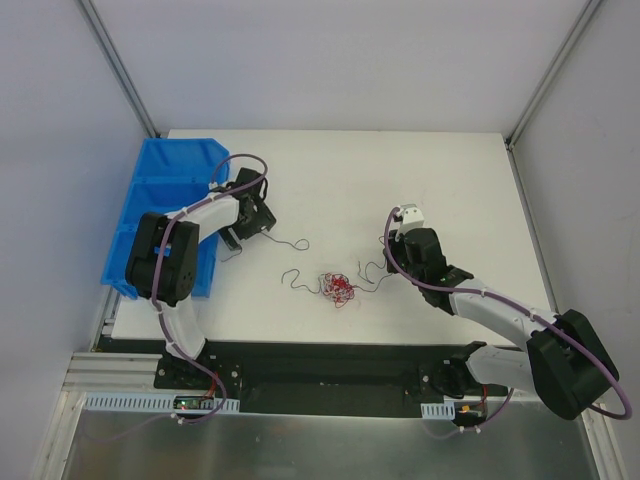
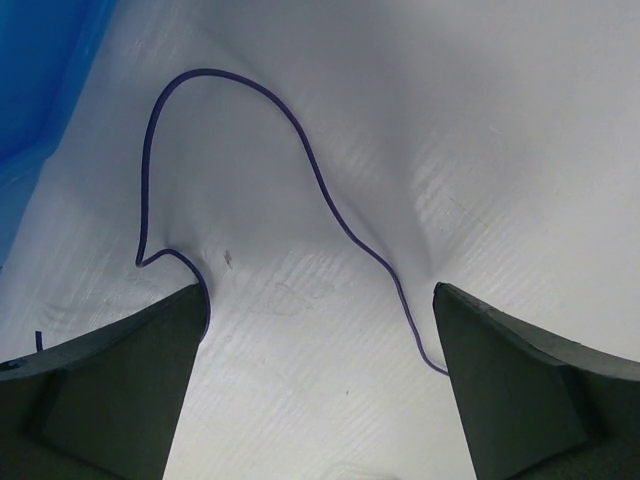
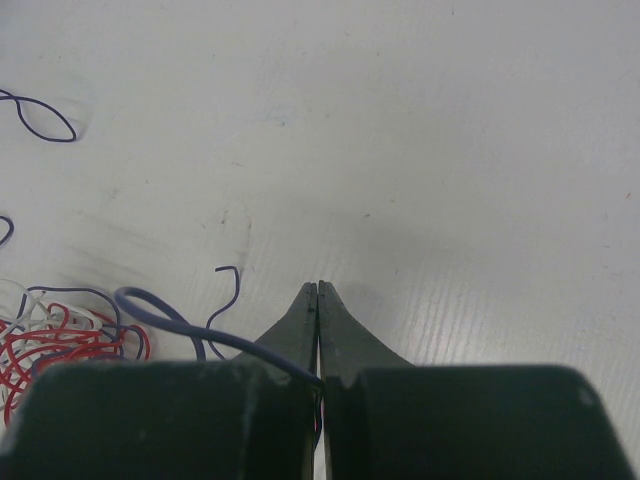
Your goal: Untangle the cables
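**Right pincer holding one strand out of the clump**

The right pincer [image 3: 318,290] is gripping a dark blue strand [image 3: 160,305]. Its jaws are pressing flat together. In the right wrist view the strand is looping out of the clump [image 3: 50,335] at the lower left of the frame and running into the seam between the fingers. How firm the pinch is cannot be told. From overhead, the clump, mostly red with dark and pale threads, is lying near the centre of the white table [image 1: 400,170], with the right pincer just to its right.

The left pincer [image 2: 318,292] is hanging wide open, holding nothing, at the upper left of the overhead frame beside the blue bin [image 1: 160,190]. A separate dark wire [image 2: 300,150] is lying in a loose arch on the table between its fingers, apart from the clump.

The step in hand appears to be holding the pinched strand. The next move is probably the left pincer closing on the dark wire between its fingers, while the right pincer stays still. Nothing is pinning the clump, so it may drag along whole in any later pull. The left pincer would likely need to come across and hold it down.
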Motion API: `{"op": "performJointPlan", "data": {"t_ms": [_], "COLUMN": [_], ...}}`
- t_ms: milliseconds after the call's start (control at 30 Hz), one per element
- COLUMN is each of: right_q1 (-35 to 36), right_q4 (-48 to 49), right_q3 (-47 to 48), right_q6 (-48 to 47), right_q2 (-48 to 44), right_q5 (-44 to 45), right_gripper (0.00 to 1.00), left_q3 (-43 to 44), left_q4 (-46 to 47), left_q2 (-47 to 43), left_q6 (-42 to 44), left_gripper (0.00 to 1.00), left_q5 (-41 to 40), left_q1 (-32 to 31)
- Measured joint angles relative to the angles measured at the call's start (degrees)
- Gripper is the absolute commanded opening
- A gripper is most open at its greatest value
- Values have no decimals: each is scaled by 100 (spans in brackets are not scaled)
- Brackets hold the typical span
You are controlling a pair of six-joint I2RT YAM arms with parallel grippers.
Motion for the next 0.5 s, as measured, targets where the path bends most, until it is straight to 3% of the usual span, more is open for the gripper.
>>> {"op": "performJointPlan", "data": {"t_ms": [267, 333, 500], "right_q1": [0, 0, -2], "right_q4": [0, 0, -2], "right_q3": [0, 0, 0], "right_q6": [0, 0, 0], "right_q2": [0, 0, -44], "right_q5": [-15, -22, -24], "right_gripper": [1, 1, 1], "left_q3": [848, 960, 999], "left_q4": [-925, -1032, -1158], "left_q2": [625, 697, 726], "left_q6": [-225, -326, -503], "left_gripper": [98, 91, 64], "left_q5": [-293, -295, -304], "left_q1": [-164, -184, -199]}}
